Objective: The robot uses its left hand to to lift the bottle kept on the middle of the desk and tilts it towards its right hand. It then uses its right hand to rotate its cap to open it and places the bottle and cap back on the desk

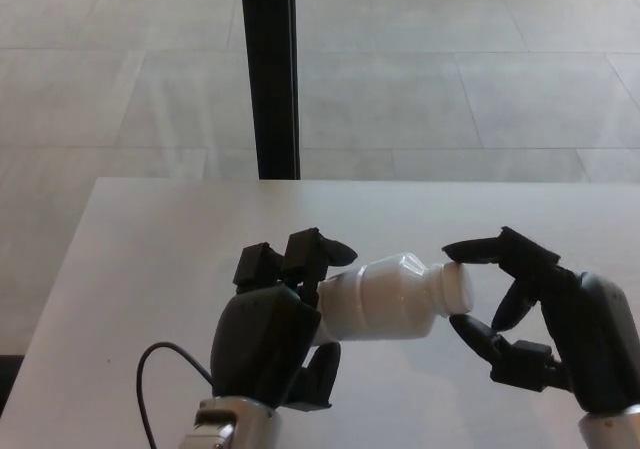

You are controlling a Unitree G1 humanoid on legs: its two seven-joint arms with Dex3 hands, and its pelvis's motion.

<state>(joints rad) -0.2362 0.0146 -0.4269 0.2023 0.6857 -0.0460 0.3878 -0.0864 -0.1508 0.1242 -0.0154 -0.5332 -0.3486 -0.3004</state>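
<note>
A white plastic bottle (385, 296) lies tilted sideways above the desk, its base held in my left hand (270, 334), which is shut on it. Its white cap (458, 287) points to the right. My right hand (535, 324) is at the cap, with a finger above it and the thumb below, both touching or nearly touching the cap. The cap is still on the bottle's neck.
The pale wooden desk (160, 259) fills the lower picture. A black cable (160, 369) loops beside my left wrist. Behind the desk's far edge a black post (270, 69) rises from the tiled floor.
</note>
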